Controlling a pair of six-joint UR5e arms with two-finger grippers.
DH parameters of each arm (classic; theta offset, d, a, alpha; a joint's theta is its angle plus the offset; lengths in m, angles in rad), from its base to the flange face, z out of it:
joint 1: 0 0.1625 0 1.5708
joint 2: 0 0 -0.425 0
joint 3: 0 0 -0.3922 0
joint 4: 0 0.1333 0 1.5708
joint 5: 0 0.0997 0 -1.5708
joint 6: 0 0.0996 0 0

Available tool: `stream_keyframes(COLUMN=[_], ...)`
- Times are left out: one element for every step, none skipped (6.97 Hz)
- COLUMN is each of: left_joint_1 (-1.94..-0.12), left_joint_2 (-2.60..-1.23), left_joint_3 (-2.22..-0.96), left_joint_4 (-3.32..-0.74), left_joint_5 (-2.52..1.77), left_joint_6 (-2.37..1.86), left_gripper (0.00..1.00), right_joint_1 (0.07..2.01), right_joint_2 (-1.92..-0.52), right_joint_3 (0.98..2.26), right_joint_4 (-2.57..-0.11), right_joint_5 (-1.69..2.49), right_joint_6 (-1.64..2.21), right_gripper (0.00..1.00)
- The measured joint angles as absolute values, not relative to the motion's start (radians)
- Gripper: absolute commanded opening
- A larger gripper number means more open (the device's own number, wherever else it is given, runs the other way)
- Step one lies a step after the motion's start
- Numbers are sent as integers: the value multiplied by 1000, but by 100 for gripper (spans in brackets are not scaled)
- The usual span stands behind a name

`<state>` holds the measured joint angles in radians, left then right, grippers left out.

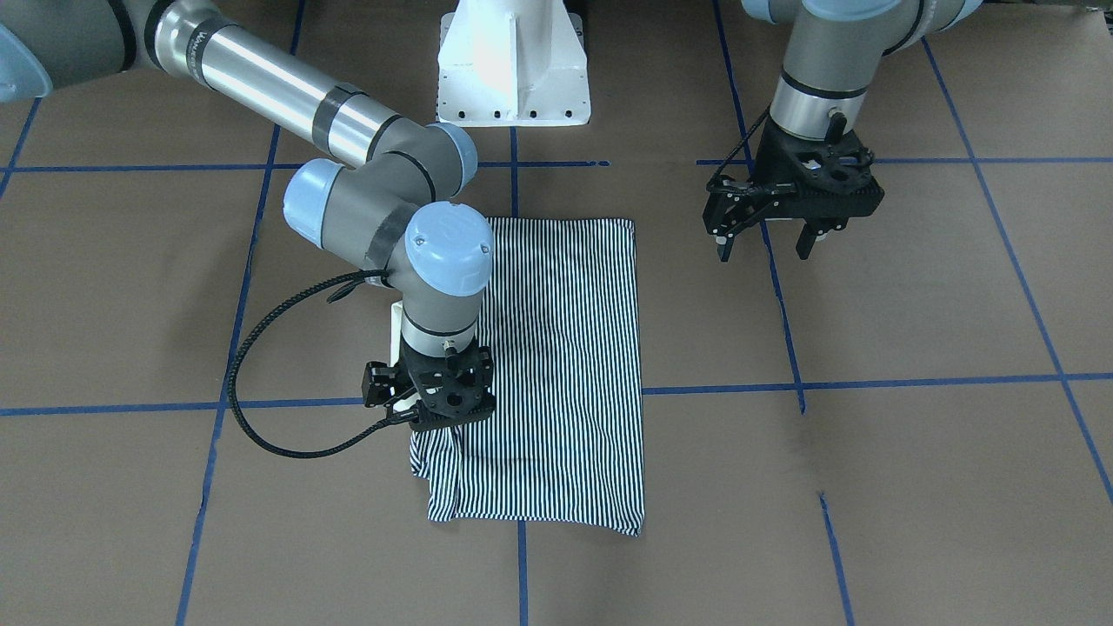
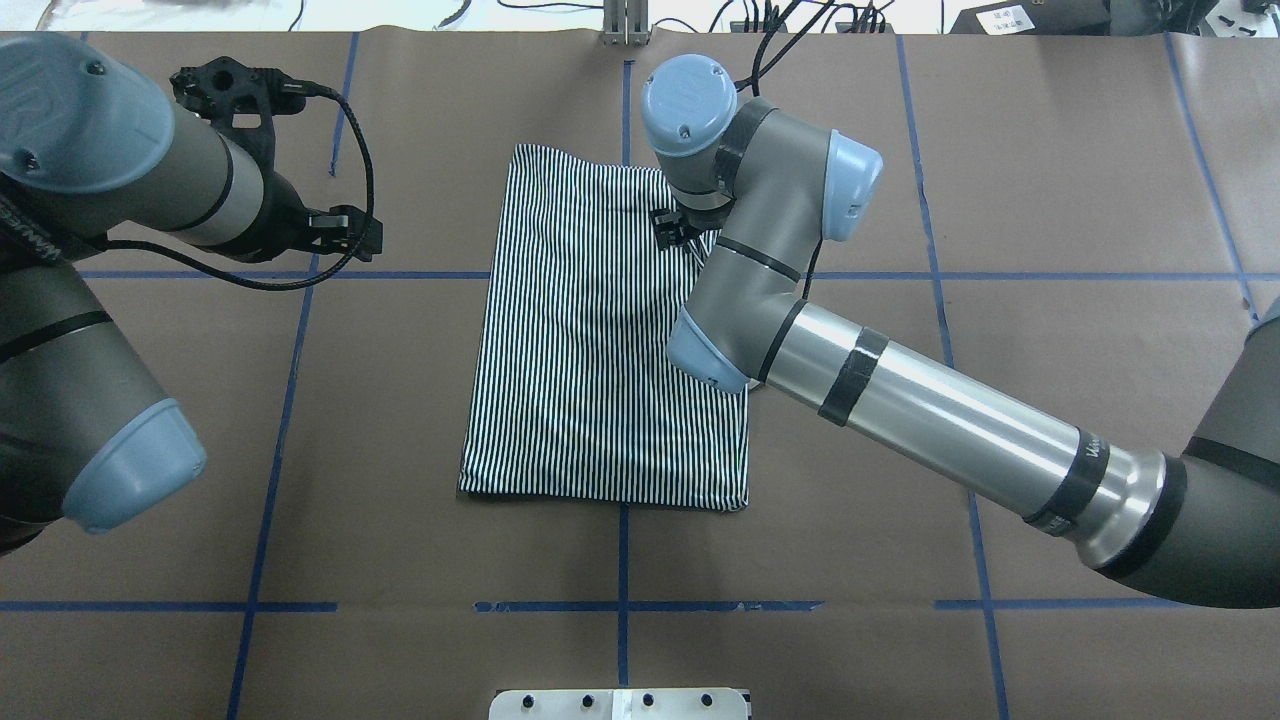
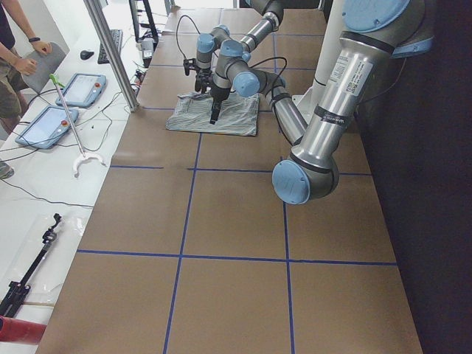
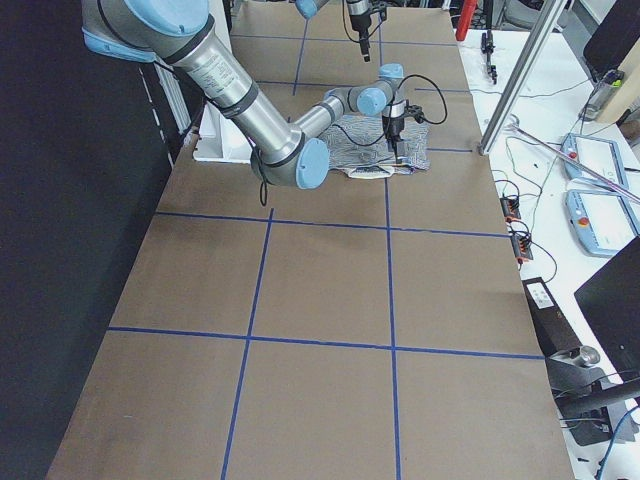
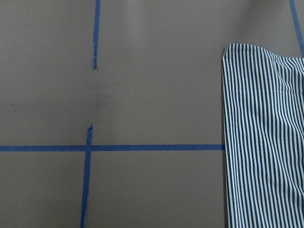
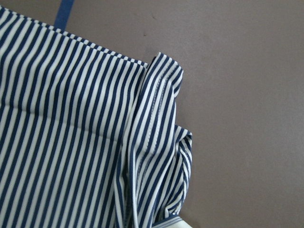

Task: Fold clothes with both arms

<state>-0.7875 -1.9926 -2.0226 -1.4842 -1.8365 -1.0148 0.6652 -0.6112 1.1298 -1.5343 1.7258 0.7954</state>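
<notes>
Striped shirt [image 4: 418, 150] lying flat on the papered table [image 4: 320, 300]. The right arm [image 4: 232, 92], near and large, bends its elbow just beside the shirt; the right gripper [image 4: 397, 150] points down onto the shirt, jaws too small to read. The left arm [image 4: 357, 15] hangs beyond the shirt. A white base [image 4: 213, 135] and a metal post [image 4: 520, 75] flank the shirt.
</notes>
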Motion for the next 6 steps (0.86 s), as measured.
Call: stream_keyframes(left_joint_1=[-789,-790,-790,-789,-788,-787], left_joint_2=[-1989,-1988,-1988,-1988,-1988,-1988], left_joint_3=[-2023,-2024,-2022,-2021,-2020,-2019], left_joint_4=[-1484,-1483,-1484,-1484,-1484,-1484], left_joint_5=[-1837,-1838,-1838,-1838,-1839,-1839], left_joint_6=[-1013,-1013,-1012,-1013,-1013,-1015], left_gripper=[100,100,100,100,100,100], right_joint_1=[650,642,639,642,656,680], right_joint_2=[-602,-600,-601,-604,-613,-650], right_joint_3=[1093,1072,1063,1061,1064,1092], right_joint_4=[-1517,-1510,-1507,-1506,-1504,-1499], right_joint_5=[1702,1685,1677,1675,1675,1679], right_joint_6=[799,800,797,789,760,708], right_gripper=[100,100,100,100,100,100])
